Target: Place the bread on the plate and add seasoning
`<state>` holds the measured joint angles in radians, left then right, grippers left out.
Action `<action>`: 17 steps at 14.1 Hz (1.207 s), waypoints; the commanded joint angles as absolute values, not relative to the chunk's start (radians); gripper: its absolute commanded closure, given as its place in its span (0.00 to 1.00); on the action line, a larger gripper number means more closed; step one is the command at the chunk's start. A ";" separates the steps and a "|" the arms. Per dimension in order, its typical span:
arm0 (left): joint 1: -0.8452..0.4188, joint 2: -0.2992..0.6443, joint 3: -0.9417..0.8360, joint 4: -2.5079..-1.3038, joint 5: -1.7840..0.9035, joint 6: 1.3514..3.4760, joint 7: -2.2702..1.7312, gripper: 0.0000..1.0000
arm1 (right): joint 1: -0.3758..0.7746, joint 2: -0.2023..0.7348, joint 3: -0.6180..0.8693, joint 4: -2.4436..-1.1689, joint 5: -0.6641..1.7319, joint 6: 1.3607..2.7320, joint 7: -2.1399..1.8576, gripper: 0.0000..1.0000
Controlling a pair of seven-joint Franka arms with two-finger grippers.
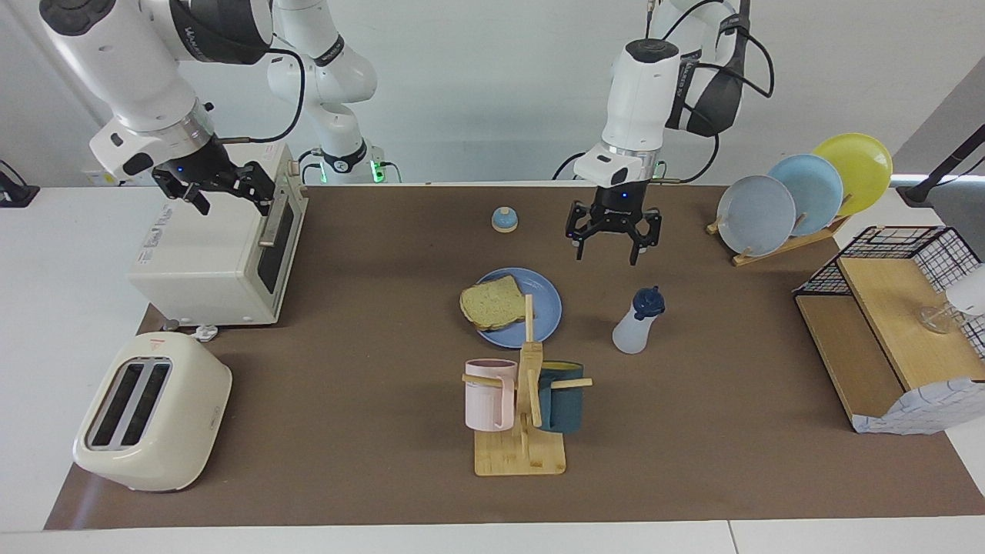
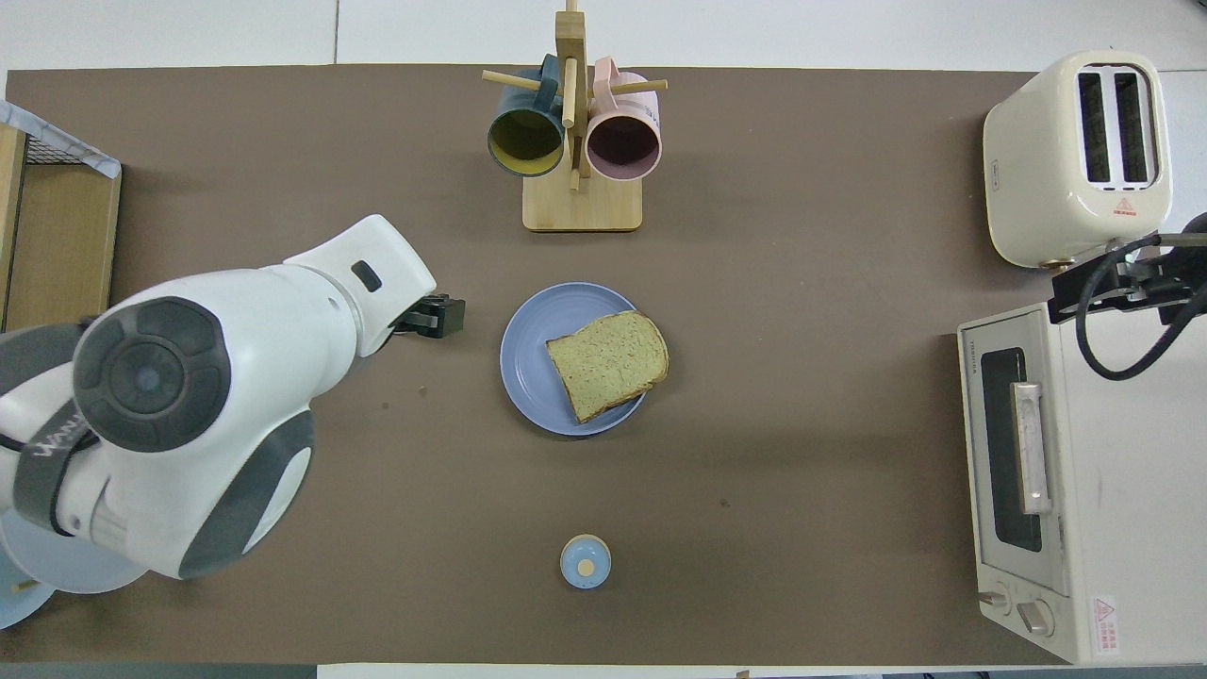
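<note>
Already the bread (image 1: 492, 303) lies on the plate (image 1: 545, 297) mid-table, partly overhanging its rim toward the right arm's end, so the seasoning step is what's left. L gripper (image 1: 613, 248) hangs open & empty above the seasoning (image 1: 638, 322), prob. lining up to grab the bottle, which stands upright beside the plate. R gripper (image 1: 223, 194) waits open over the toaster oven (image 1: 208, 265), holding nothing.

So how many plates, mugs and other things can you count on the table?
Plates: 4, one blue plate under the bread, three racked plates
Mugs: 2, pink mug and dark teal mug
Bread: 1
Seasoning bottle: 1
Bell: 1
Toaster: 1
Toaster oven: 1
Total: 11
</note>
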<state>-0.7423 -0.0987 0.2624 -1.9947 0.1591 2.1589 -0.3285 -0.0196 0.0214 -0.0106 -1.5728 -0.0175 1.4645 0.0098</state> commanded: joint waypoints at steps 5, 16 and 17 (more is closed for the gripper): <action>-0.522 -0.100 0.261 -1.835 0.100 1.856 -0.069 0.00 | -0.032 0.009 -0.006 -1.585 -0.009 1.474 -0.020 0.00; -0.249 -0.095 0.143 -1.741 0.051 1.655 -0.021 0.00 | 0.055 -0.017 0.012 -1.643 0.110 1.598 -0.008 0.00; -0.189 -0.089 0.074 -1.705 0.045 1.625 -0.021 0.00 | 0.072 -0.021 0.012 -1.660 0.112 1.627 0.006 0.00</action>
<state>-0.2973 -0.1024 0.1843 -1.7814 0.0778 1.7003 -0.0365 0.0611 0.0128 0.0105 -1.5932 0.0833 1.5619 -0.0055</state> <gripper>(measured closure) 0.000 0.000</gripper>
